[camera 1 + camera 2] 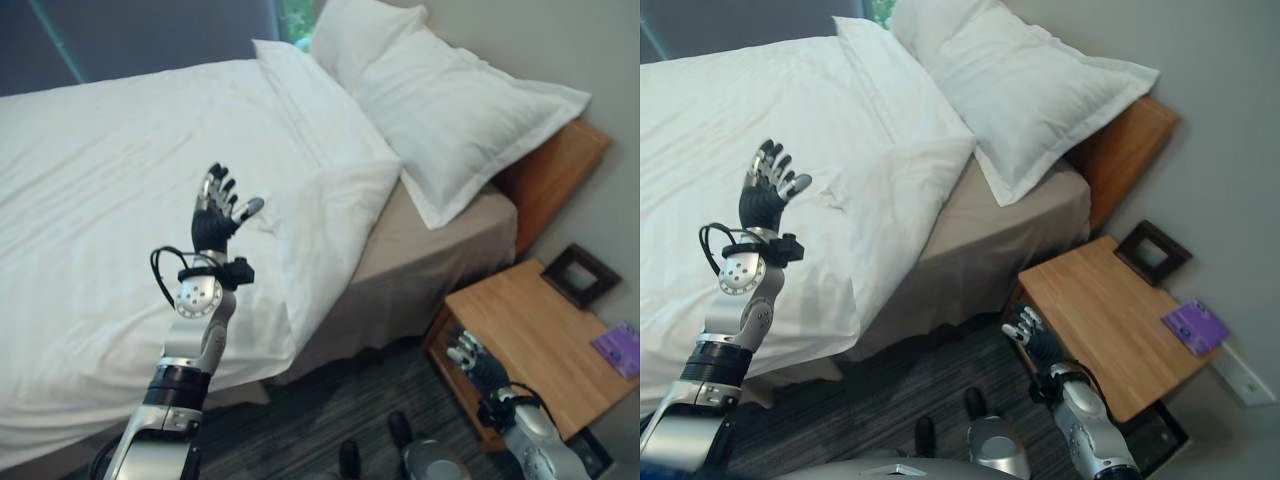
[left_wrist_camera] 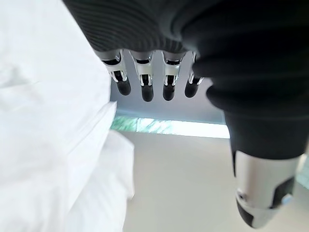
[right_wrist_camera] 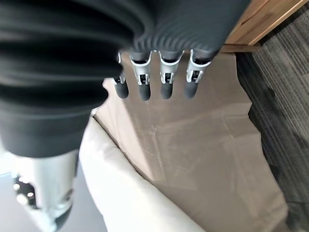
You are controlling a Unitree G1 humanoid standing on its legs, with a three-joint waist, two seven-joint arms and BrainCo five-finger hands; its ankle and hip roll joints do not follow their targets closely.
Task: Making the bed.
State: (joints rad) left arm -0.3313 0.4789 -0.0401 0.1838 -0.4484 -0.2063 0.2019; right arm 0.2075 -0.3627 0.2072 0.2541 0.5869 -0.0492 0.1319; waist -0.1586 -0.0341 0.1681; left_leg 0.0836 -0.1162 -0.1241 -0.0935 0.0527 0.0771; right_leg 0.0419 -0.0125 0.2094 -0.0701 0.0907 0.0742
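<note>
Open air over the bed, little room by the nightstand

The left hand [image 1: 215,212] hangs fingers spread above the duvet [image 1: 120,190], touching nothing, with free room all round it over the bed; the nearest things in its way are the folded duvet corner [image 1: 340,190] just beyond it and, farther toward the headboard [image 1: 550,170], two stacked pillows [image 1: 450,110]. The right hand [image 1: 1032,336], fingers relaxed, sits low at the front edge of the nightstand [image 1: 1110,310], whose near corner is just beside it. A frame [image 1: 1152,252] and a purple pad [image 1: 1195,326] occupy the nightstand's far side.
</note>
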